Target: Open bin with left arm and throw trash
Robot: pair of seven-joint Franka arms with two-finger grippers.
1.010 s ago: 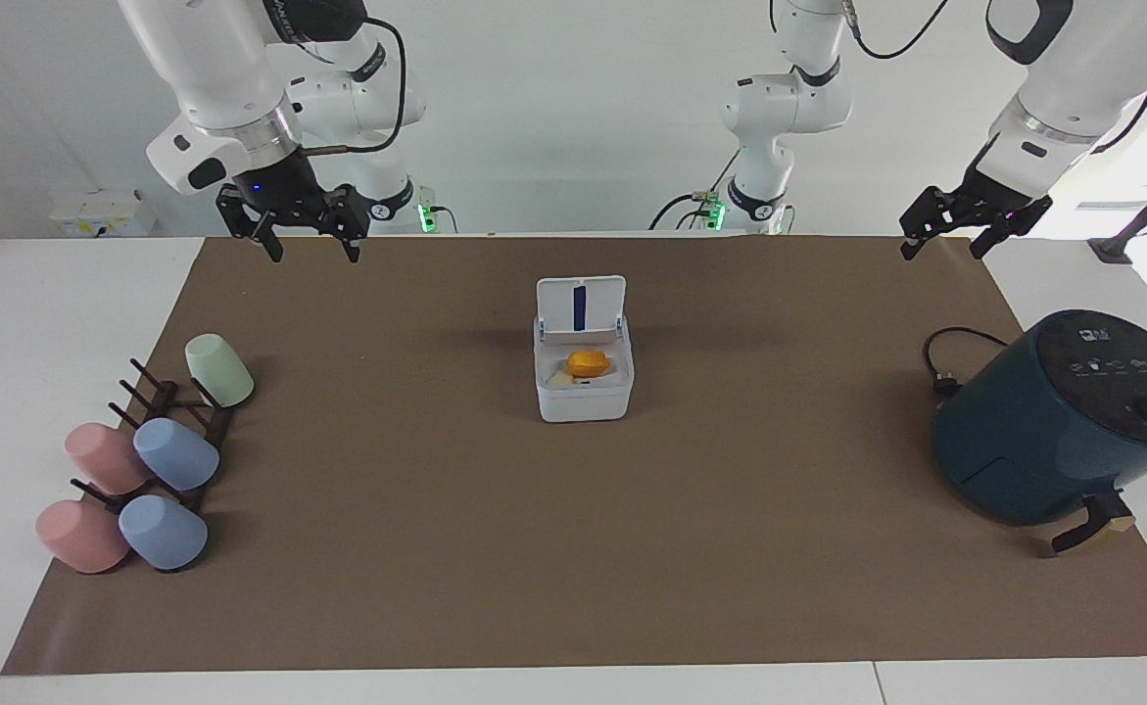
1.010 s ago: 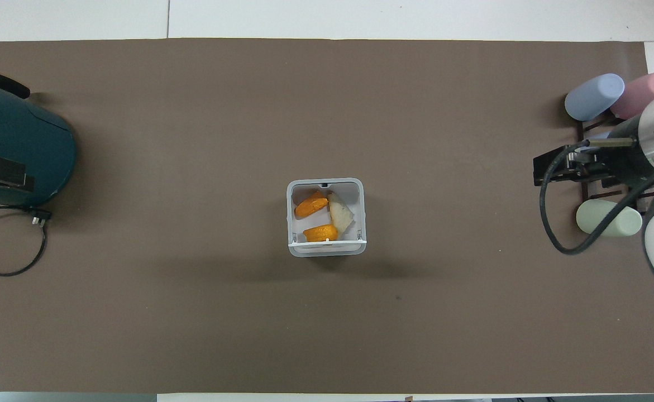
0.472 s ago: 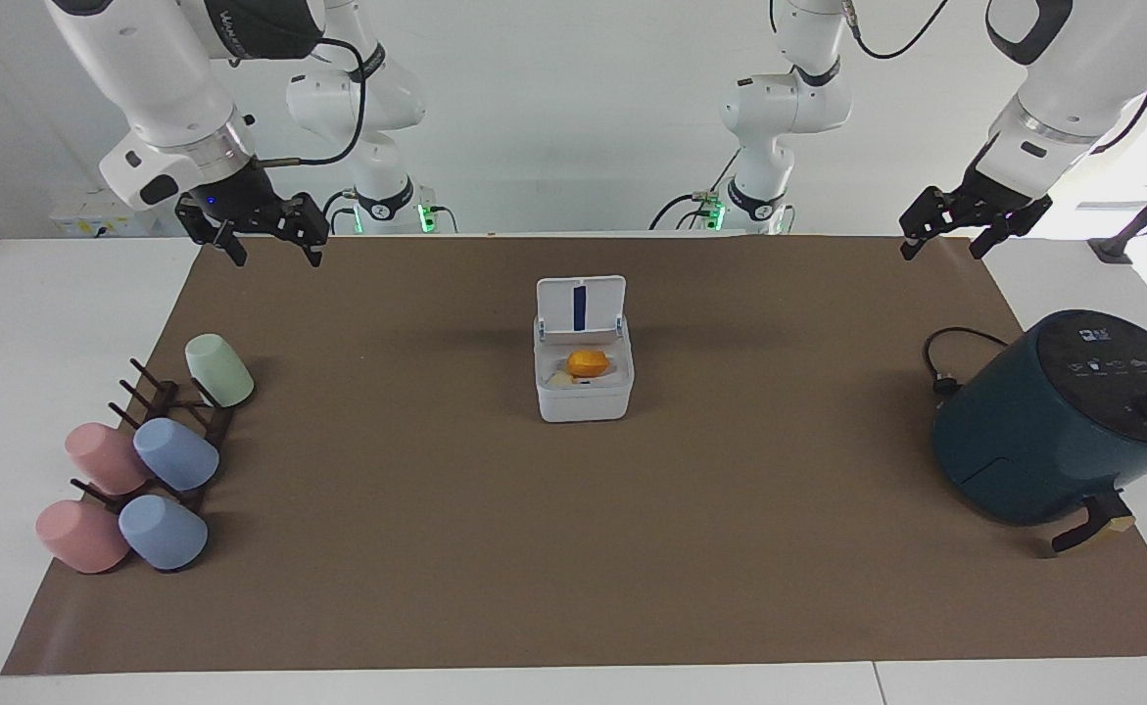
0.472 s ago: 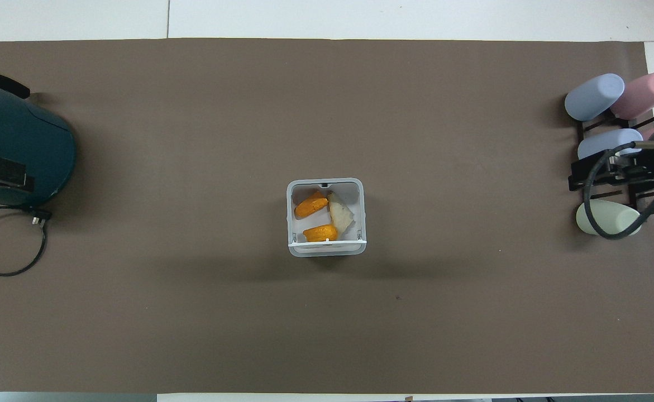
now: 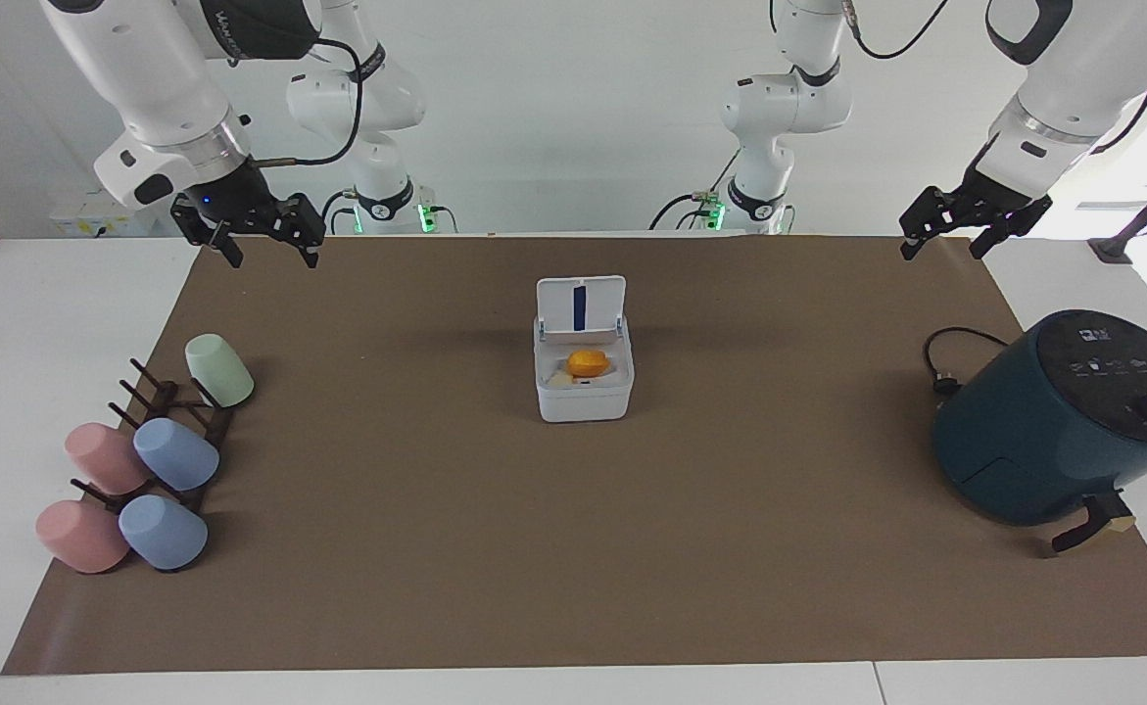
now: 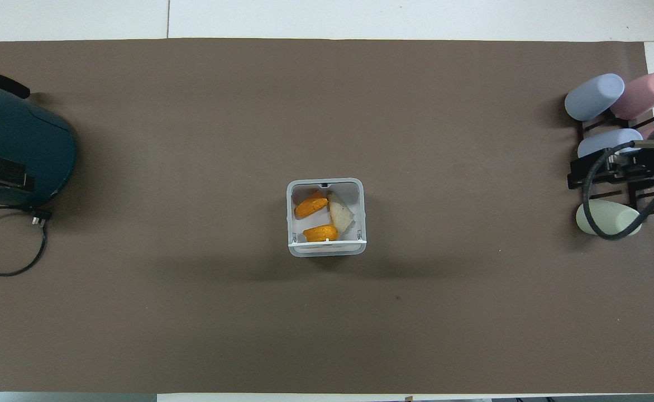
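Note:
The white bin [image 5: 583,399] stands mid-mat with its lid [image 5: 581,303] upright, the blue stripe showing. Looking down into the bin [image 6: 290,219], the trash lies inside: two orange chunks [image 6: 311,206] [image 6: 320,232] and a cream wedge [image 6: 340,213]. In the facing view one orange chunk [image 5: 588,363] and a bit of cream show. My right gripper [image 5: 274,260] hangs open and empty over the mat's edge by the robots, at the right arm's end; from overhead the right gripper [image 6: 611,170] covers the cup rack. My left gripper [image 5: 940,253] waits open and empty over the mat's corner at the left arm's end.
A dark teal round appliance [image 5: 1063,421] with a black cord [image 5: 945,357] stands at the left arm's end. Several pastel cups on a dark rack [image 5: 176,455] lie at the right arm's end. A brown mat [image 5: 573,548] covers the table.
My right gripper has swung away from the middle toward the right arm's end, most of it in the first half second. The left arm, bin and trash have not moved.

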